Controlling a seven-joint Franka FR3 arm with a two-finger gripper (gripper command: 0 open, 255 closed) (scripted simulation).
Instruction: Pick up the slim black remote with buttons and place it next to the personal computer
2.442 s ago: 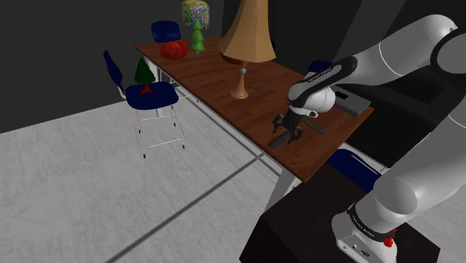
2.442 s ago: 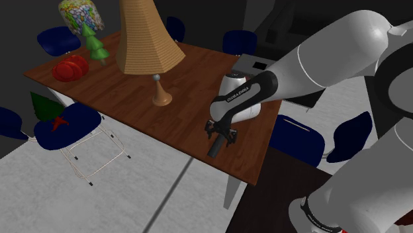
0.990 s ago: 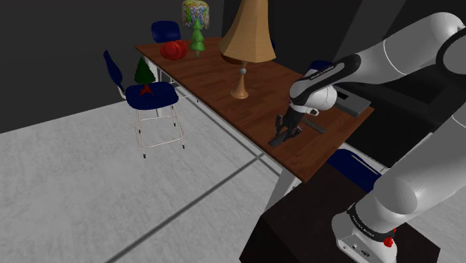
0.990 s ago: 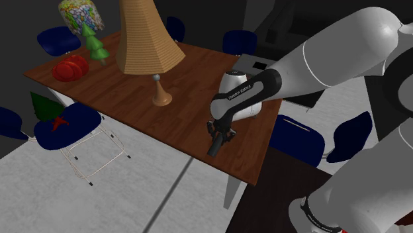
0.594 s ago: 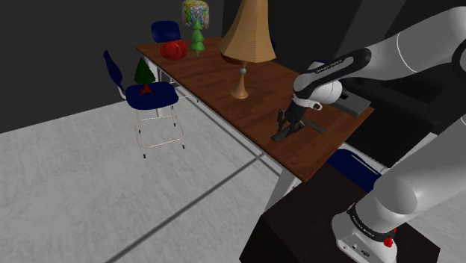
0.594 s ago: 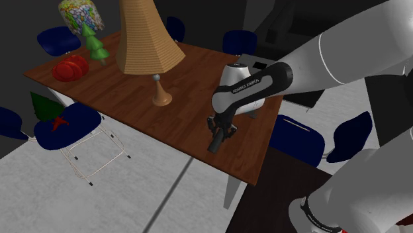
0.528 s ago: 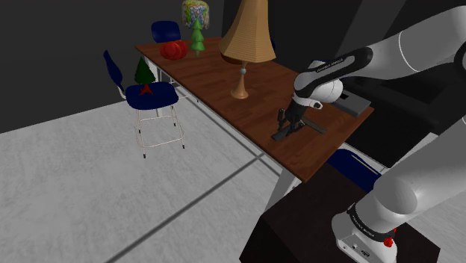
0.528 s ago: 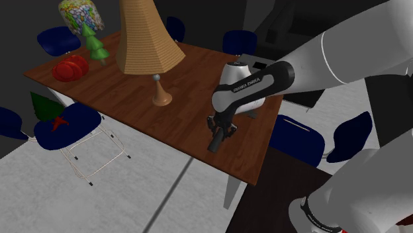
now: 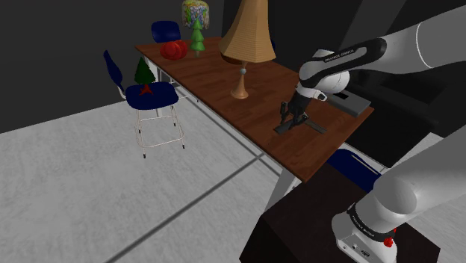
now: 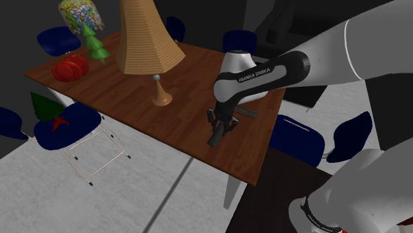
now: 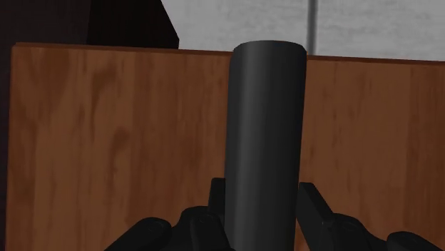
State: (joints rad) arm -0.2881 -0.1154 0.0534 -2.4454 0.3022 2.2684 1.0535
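The slim black remote is clasped between my two black fingers and juts out past them over the brown wooden table. In the shoulder view my gripper is shut on the remote, which slants down just above the table's near end. The second exterior view has the gripper holding the remote above the table near its front edge. The grey personal computer lies flat on the table's corner behind my arm, a short way beyond the remote.
A tall lamp with a tan shade stands mid-table. A red object and a small green tree sit at the far end. A dark flat strip lies beside the remote. Blue chairs flank the table; one carries a small tree.
My fingers closed on the remote, and the arm has since risen and swung toward the computer, carrying the remote up off the table.
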